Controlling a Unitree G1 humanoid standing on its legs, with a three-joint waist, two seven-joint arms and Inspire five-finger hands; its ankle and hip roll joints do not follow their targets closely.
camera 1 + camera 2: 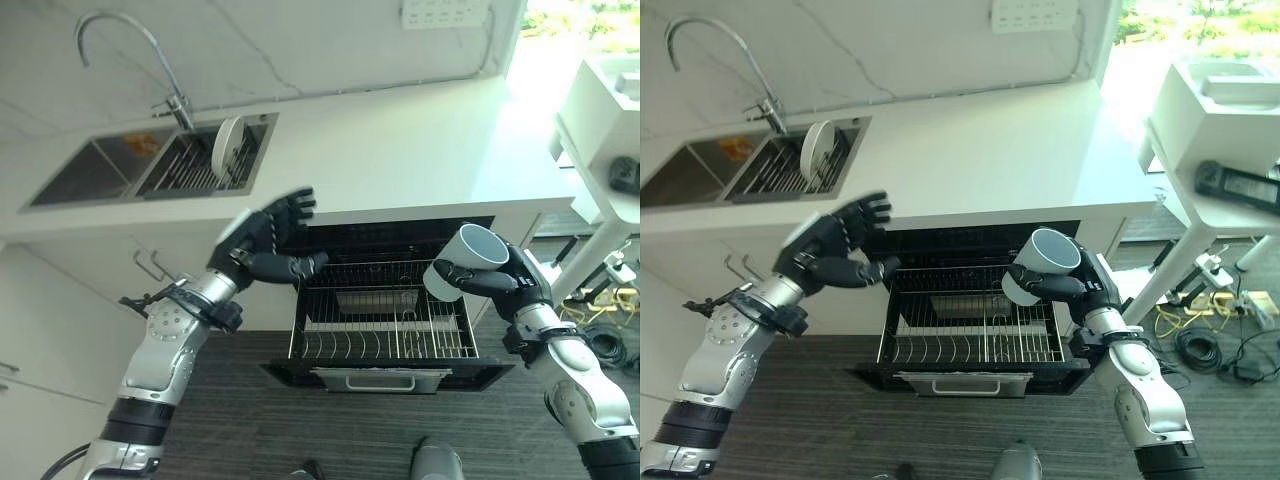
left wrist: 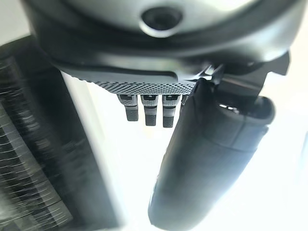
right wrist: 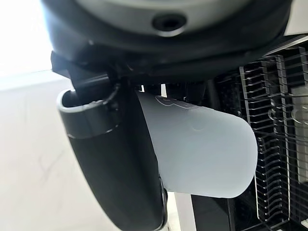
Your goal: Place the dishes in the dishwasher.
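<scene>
Above the right end of the pulled-out dishwasher rack [image 1: 385,320], the right hand [image 1: 497,282] held a pale cup [image 1: 462,260] — fingers and thumb curled round its body, the cup tilted with its dark open mouth facing up and towards the worktop edge. From the right wrist view the cup [image 3: 202,149] lay clamped between the thumb and the fingers, its smooth side showing and the wire rack [image 3: 276,139] beyond it. The cup hung clear of the rack, not touching the wires. At the front edge of the worktop [image 1: 400,150], over the rack's left end, the left hand [image 1: 268,240] was raised with its fingers spread and fairly straight, the thumb stretched towards the rack, nothing in its grasp; the left wrist view showed the same — fingertips [image 2: 150,114] in a row beside the thumb, holding nothing. The rack stood drawn out of the dark dishwasher [image 1: 980,240] opening below the worktop, with rows of upright tines along its front and a small basket-like insert near its middle. Towards the worktop's far left corner sat the sink [image 1: 150,165], a curved tap [image 1: 125,45] rising behind it. A white plate [image 1: 227,145] stood on edge in the wire drainer [image 1: 195,165] of the sink's right basin, leaning slightly. Something orange lay in the left basin, too small to tell apart.
</scene>
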